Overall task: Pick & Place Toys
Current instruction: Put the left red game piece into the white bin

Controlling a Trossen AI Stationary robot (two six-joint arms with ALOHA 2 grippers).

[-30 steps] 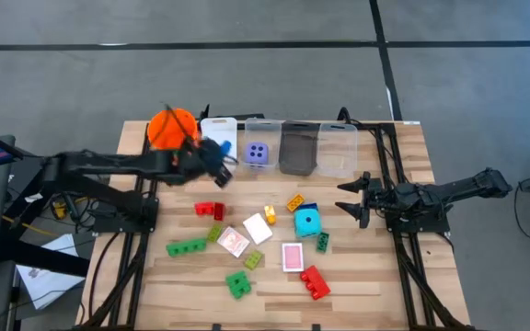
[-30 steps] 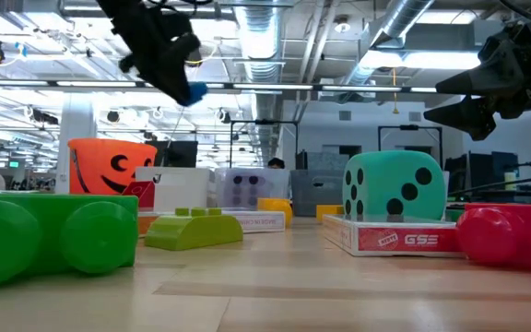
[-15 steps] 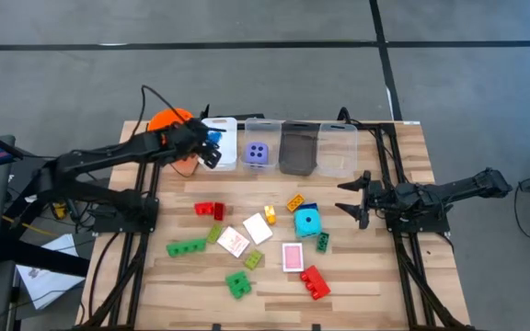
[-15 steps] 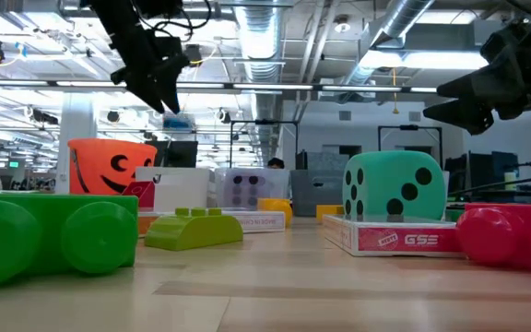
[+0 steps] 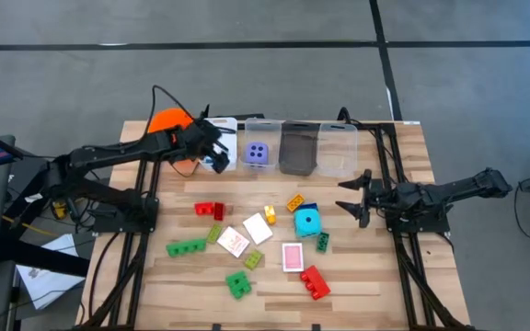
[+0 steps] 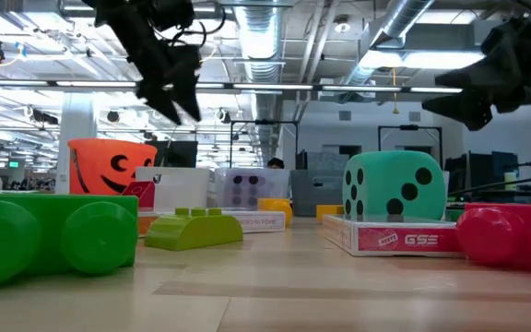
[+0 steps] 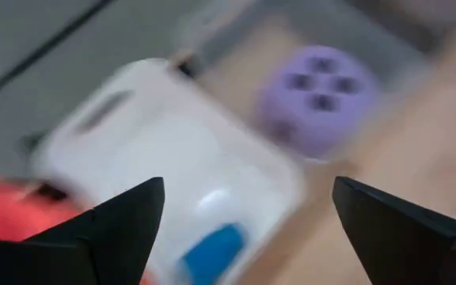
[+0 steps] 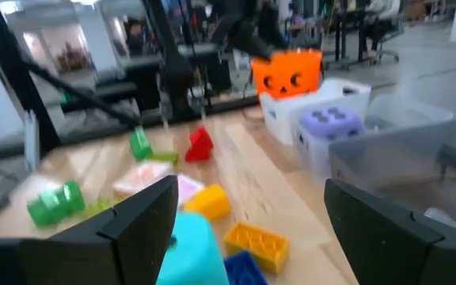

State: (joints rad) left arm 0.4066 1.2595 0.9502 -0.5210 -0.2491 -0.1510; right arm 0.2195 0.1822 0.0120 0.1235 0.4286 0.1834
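- Left fingers (image 7: 244, 229): spread apart and empty, hanging directly above the white bin (image 7: 172, 166). A blue brick (image 7: 212, 252) lies inside that bin, straight below them. Risk: a low retreat could catch the bin wall and shift or tip it.
- Just beside the left fingers: the clear bin holding the purple die (image 5: 258, 154) on one side, the orange bucket (image 5: 168, 124) on the other. Risk: a sideways swing of the arm could knock either one.
- Right fingers (image 8: 248, 214): parted, holding nothing, hovering level at the tabletop's (image 5: 366, 276) right edge. The cyan die (image 5: 307, 222) sits nearest, just ahead of the tips. Risk: its smooth, wide faces may slip from a shallow pinch.
- Farther from both sets of fingers: red brick (image 5: 315, 282), green brick (image 5: 186, 246) and pink-backed card (image 5: 292, 256) lie scattered mid-tabletop. Risk: the card lies flat, so tips may skid over it; close neighbours may be nudged during any descent.
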